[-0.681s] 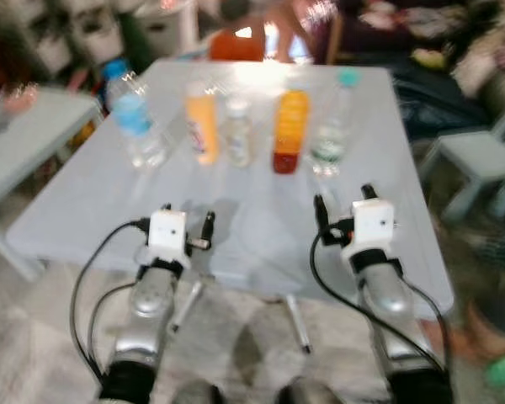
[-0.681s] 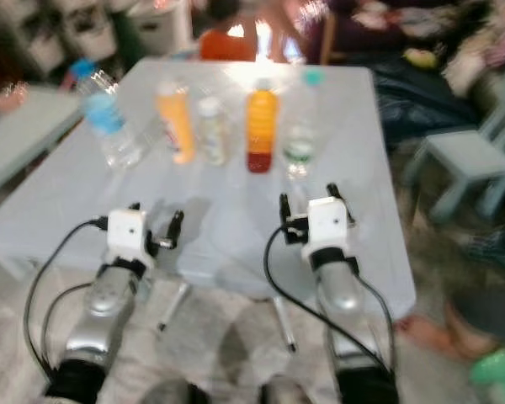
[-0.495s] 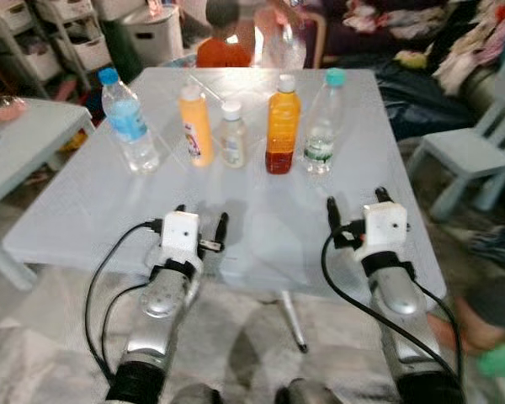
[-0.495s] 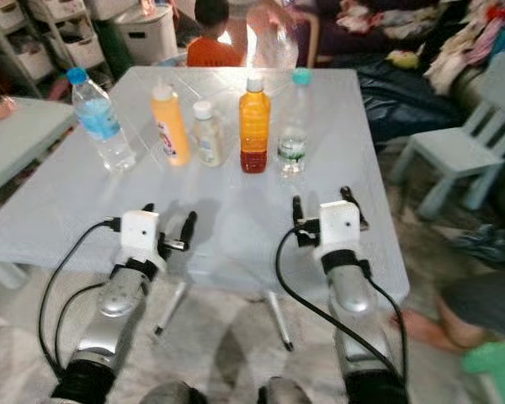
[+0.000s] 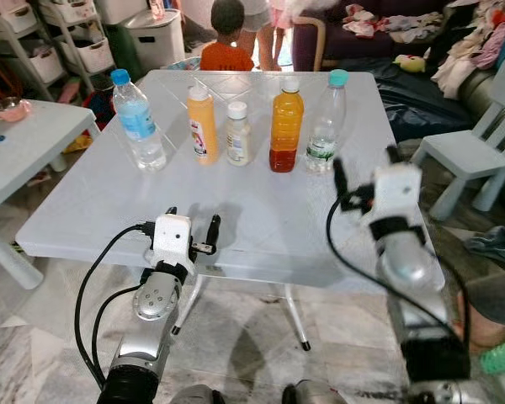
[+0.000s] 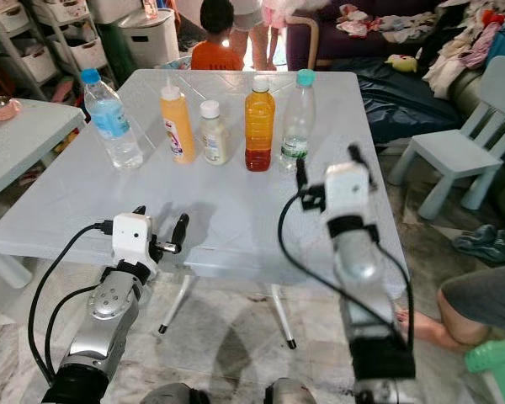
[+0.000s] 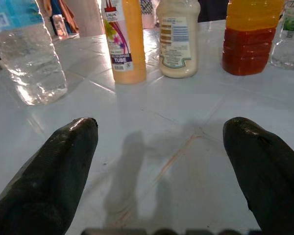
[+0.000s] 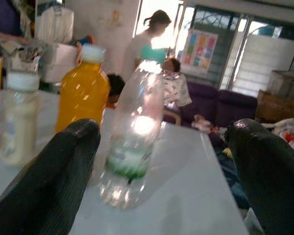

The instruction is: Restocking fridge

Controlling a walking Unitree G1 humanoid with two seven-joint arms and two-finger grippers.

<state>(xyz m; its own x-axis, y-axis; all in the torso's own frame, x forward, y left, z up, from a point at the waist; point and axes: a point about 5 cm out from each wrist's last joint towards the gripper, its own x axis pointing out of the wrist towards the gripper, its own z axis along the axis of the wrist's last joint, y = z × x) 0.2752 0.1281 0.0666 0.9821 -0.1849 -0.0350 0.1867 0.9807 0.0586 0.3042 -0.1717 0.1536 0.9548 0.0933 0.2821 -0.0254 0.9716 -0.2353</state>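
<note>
While both arms reach over the near edge of the white table [image 5: 93, 210], five bottles stand upright in a row across its far half, none of them held. From the robot's left: water bottle with blue cap and blue label [image 5: 139, 122], yellow squeeze bottle [image 5: 202, 124], small cream bottle with white cap [image 5: 238, 135], orange juice bottle [image 5: 286, 124] with a darker red band at its base, clear bottle with teal cap [image 5: 324, 124] and green label. Yellow and cream bottles stand just beside each other; likewise the juice and the teal-capped bottle. The blue-cap water bottle stands a bit apart at the left end.

Left gripper [image 5: 191, 223] sits low over the table's near edge, fingers spread wide, nothing between them. Its wrist camera looks across bare tabletop at the bottle row, with both fingertips [image 7: 59, 161] apart at the frame's sides.

Right gripper [image 5: 364, 166] is raised above the table, near the teal-capped bottle but not touching it. Fingers wide apart, empty. Its wrist camera has that clear bottle [image 8: 132, 132] between the two pads [image 8: 63, 176], juice bottle [image 8: 83, 93] beside it.

Behind the table: a child in an orange shirt [image 5: 229, 38], storage shelves [image 5: 34, 42], a small light chair [image 5: 475, 151] on the robot's right, another pale table [image 5: 17, 143] on its left.
</note>
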